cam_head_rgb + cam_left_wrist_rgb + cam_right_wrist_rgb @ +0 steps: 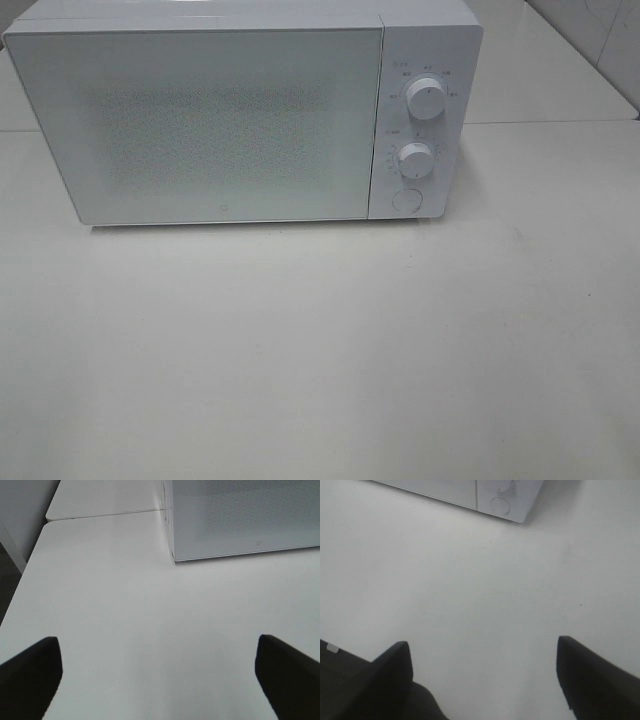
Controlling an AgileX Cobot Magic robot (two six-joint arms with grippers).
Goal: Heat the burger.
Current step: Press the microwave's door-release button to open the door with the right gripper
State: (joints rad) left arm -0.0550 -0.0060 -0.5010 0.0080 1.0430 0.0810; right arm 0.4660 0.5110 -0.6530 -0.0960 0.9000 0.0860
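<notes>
above the table (300, 350), left gripper (157, 641) and right gripper (482, 644) gape wide; microwave (200, 120) shut.

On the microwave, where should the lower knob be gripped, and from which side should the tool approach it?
Grip the lower knob by its round rim, one finger on each side. Come straight from the front: it stands out from the control panel on the front face of the microwave. A pinch across this short cylinder probably holds best.
</notes>
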